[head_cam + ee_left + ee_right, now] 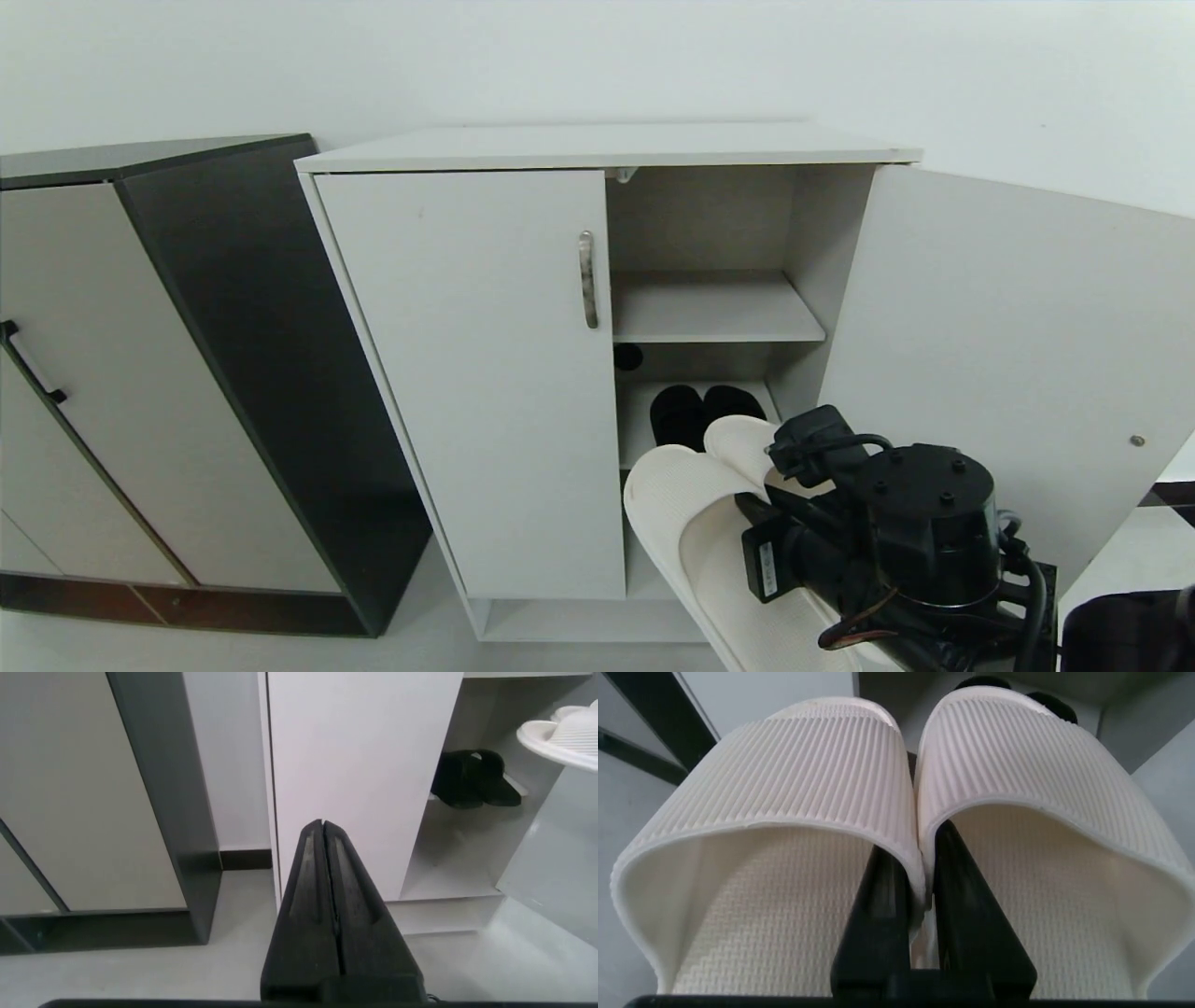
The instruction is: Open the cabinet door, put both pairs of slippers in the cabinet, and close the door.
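The white cabinet (607, 145) has its right door (1008, 345) swung open and its left door (467, 373) closed. A black pair of slippers (700, 411) (476, 775) lies on the lower shelf inside. A white ribbed pair of slippers (681, 495) (831, 793) (561, 737) hangs in the air in front of the opening, toes toward the cabinet. My right gripper (920, 873) (780, 509) is shut on the two touching inner edges of the white pair. My left gripper (323, 831) is shut on nothing, low in front of the closed left door.
An upper shelf (709, 308) inside the cabinet is bare. A metal handle (587, 278) sits on the closed door's edge. A dark-sided cabinet (261, 355) stands to the white one's left. Grey floor (234, 924) lies in front.
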